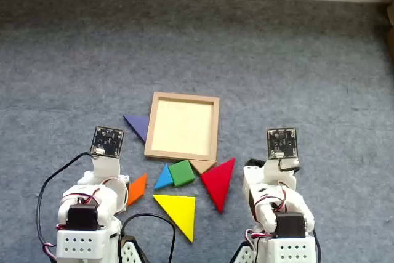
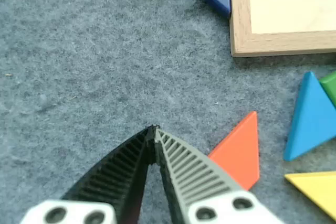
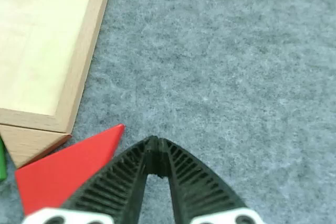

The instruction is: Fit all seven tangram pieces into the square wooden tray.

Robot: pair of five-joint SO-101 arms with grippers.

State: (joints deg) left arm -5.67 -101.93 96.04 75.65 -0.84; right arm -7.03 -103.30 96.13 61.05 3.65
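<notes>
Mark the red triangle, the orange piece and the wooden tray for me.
red triangle (image 1: 218,183), high view, middle of its top face.
orange piece (image 2: 239,153), left wrist view, middle of its top face.
wooden tray (image 1: 184,96), high view, on its far rim.

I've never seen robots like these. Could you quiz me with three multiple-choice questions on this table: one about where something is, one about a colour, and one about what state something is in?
1. Where does the red triangle lie?
A) on the cloth beside the tray corner
B) inside the tray
C) at the cloth's far edge

2. What colour is the square piece?
A) pink
B) black
C) green

3. How is the left gripper?
A) wide open
B) shut, holding nothing
C) shut on a piece

Answers:
1 A, it lies on the cloth just off the corner.
2 C, its top face is green.
3 B, its jaws meet with nothing between them.
</notes>
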